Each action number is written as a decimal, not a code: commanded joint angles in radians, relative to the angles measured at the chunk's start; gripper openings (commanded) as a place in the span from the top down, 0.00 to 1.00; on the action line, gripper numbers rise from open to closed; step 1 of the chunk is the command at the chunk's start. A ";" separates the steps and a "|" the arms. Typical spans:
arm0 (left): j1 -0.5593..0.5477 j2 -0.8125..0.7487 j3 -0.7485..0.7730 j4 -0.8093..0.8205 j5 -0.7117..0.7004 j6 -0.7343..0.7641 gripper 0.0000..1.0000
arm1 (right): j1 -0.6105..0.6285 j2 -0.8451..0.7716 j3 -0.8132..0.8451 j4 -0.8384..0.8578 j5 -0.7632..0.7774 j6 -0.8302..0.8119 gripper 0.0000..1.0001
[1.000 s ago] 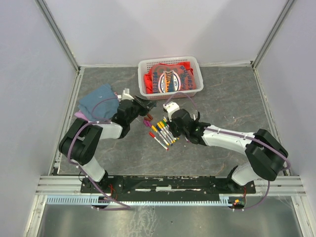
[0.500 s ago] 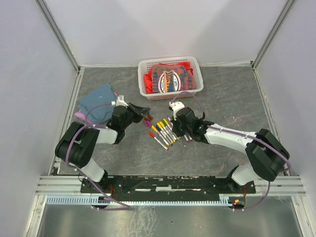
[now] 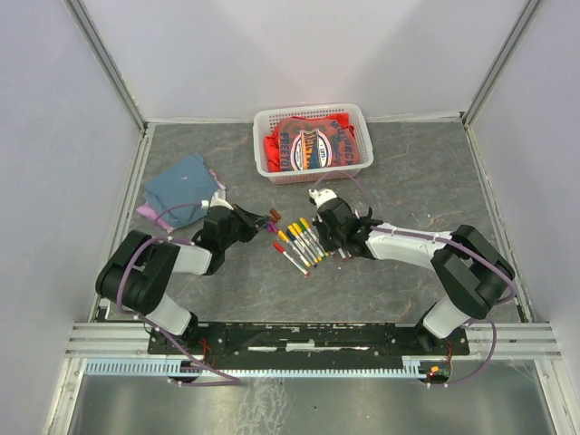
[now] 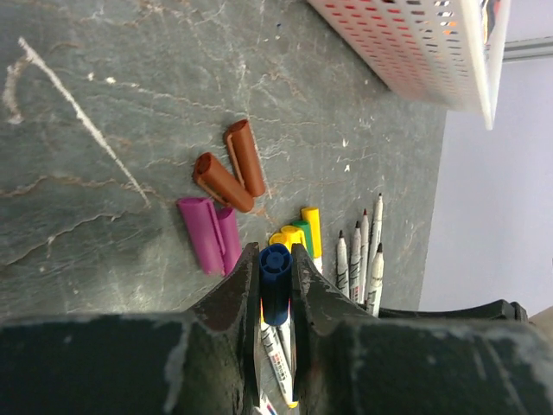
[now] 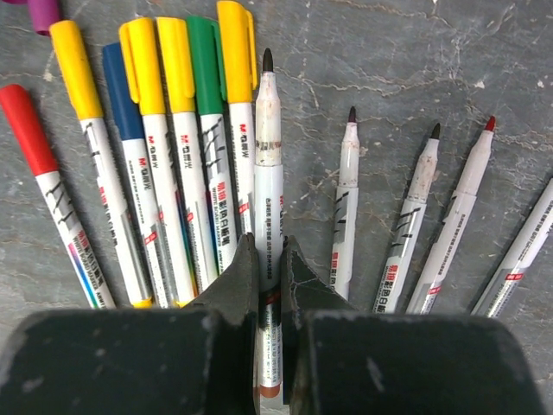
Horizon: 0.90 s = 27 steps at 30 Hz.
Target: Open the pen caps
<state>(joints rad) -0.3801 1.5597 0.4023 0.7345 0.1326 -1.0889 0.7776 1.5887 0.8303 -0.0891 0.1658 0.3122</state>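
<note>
My left gripper (image 4: 275, 259) is shut on a loose blue pen cap (image 4: 275, 275) and hovers low over the table. Just beyond it lie two brown caps (image 4: 229, 169) and purple caps (image 4: 210, 233). My right gripper (image 5: 269, 259) is shut on the white barrel of an uncapped dark-tipped pen (image 5: 268, 164) held just above the table. Left of that pen lie capped pens with red (image 5: 26, 112), blue (image 5: 121, 86), green (image 5: 203, 60) and yellow (image 5: 73, 69) caps. To its right are several uncapped pens (image 5: 346, 190). From above, both grippers (image 3: 269, 218) (image 3: 337, 237) flank the pens (image 3: 299, 243).
A white basket (image 3: 263, 118) holding red cloth stands behind the pens, and its corner (image 4: 415, 43) shows in the left wrist view. Folded blue and pink cloths (image 3: 181, 186) lie at the back left. Enclosure walls and rails ring the table.
The left arm has drawn back and sunk toward the table, still holding the blue cap. The right gripper has shifted slightly down toward the pens. Both stay shut.
</note>
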 commanded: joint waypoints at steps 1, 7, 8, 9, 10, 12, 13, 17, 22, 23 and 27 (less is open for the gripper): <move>0.001 0.004 -0.015 0.031 -0.009 0.045 0.94 | -0.013 0.015 0.040 0.010 0.036 0.016 0.98; 0.000 0.016 -0.025 0.034 -0.010 0.041 0.91 | -0.023 0.034 0.038 0.012 0.040 0.021 0.96; 0.001 0.016 -0.026 0.034 -0.008 0.040 0.91 | -0.024 0.037 0.036 0.012 0.040 0.023 0.95; 0.000 0.016 -0.030 0.034 -0.011 0.040 0.90 | -0.025 0.040 0.036 0.012 0.040 0.024 0.95; 0.001 0.016 -0.032 0.034 -0.011 0.040 0.88 | -0.026 0.041 0.036 0.010 0.040 0.026 0.94; 0.000 0.017 -0.035 0.034 -0.013 0.041 0.85 | -0.027 0.047 0.036 0.011 0.040 0.028 0.94; 0.001 0.018 -0.038 0.034 -0.014 0.041 0.84 | -0.028 0.049 0.036 0.011 0.040 0.029 0.93; 0.001 0.022 -0.048 0.033 -0.020 0.040 0.78 | -0.030 0.060 0.038 0.009 0.042 0.032 0.90; 0.000 0.037 -0.050 0.035 -0.021 0.036 0.71 | -0.032 0.068 0.038 0.004 0.052 0.035 0.87; 0.001 0.040 -0.050 0.035 -0.021 0.034 0.69 | -0.033 0.070 0.040 0.000 0.056 0.037 0.86; 0.002 0.044 -0.052 0.034 -0.023 0.032 0.64 | -0.036 0.076 0.043 -0.013 0.065 0.039 0.83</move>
<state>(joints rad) -0.3801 1.5970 0.3565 0.7345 0.1314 -1.0885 0.7506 1.6527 0.8345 -0.0925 0.1951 0.3424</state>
